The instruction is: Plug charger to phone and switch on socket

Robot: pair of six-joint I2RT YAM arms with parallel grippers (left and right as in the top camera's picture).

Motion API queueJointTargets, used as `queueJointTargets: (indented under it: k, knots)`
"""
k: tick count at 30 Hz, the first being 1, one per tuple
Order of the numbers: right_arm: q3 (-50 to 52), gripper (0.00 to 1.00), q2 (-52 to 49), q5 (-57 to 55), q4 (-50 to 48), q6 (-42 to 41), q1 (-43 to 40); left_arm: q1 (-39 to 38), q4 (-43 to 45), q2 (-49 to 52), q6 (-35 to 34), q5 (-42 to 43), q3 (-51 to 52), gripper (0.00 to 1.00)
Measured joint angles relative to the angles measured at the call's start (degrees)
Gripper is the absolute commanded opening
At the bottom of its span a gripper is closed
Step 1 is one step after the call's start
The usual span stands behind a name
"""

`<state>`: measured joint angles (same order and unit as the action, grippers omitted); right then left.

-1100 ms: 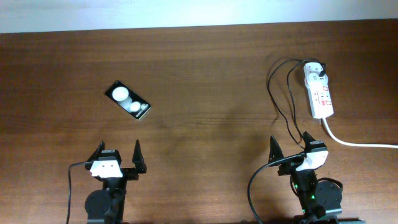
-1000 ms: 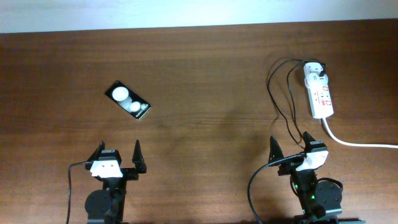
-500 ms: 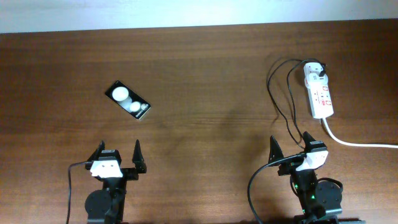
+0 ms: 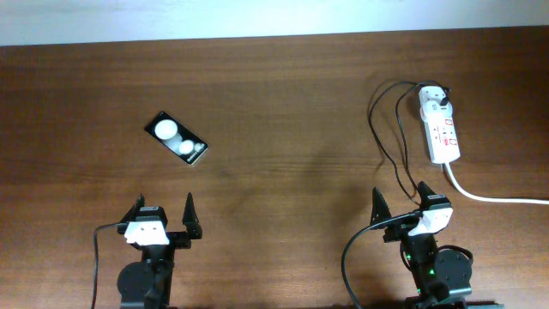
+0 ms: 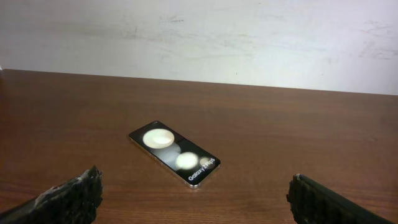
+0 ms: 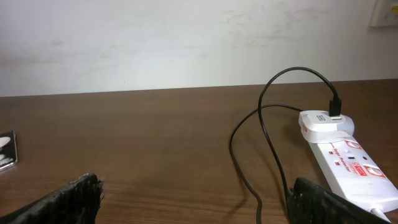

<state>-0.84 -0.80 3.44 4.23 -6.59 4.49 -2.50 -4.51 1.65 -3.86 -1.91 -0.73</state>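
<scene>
While left gripper gapes wide behind phone, right gripper wide, socket ahead-right

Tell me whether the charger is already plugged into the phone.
No: in the overhead view the phone lies alone on the left, nothing touching it, while the charger cable lies far right by the socket.

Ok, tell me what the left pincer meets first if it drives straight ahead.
Probably the flat glossy black phone with two white spots, lying ahead of the open left pincer; its height is unclear, so it might pass over.
</scene>
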Motion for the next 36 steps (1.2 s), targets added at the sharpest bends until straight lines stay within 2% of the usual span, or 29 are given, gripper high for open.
queueJointTargets:
  k: [19, 28, 31, 36]
  knots:
    - [0.0, 0.99, 0.0, 0.0, 0.0, -0.04, 0.0, 0.0, 0.02, 0.0, 0.0, 0.02, 0.0, 0.99]
    - [0.0, 0.99, 0.0, 0.0, 0.0, -0.04, 0.0, 0.0, 0.7, 0.0, 0.0, 6.47, 0.0, 0.99]
    - [0.0, 0.99, 0.0, 0.0, 0.0, -0.04, 0.0, 0.0, -3.19, 0.0, 0.0, 7.34, -1.81, 0.99]
    - [0.0, 0.99, 0.0, -0.02, 0.0, -0.07, 0.0, 0.0, -12.07, 0.0, 0.0, 7.78, -11.19, 0.99]
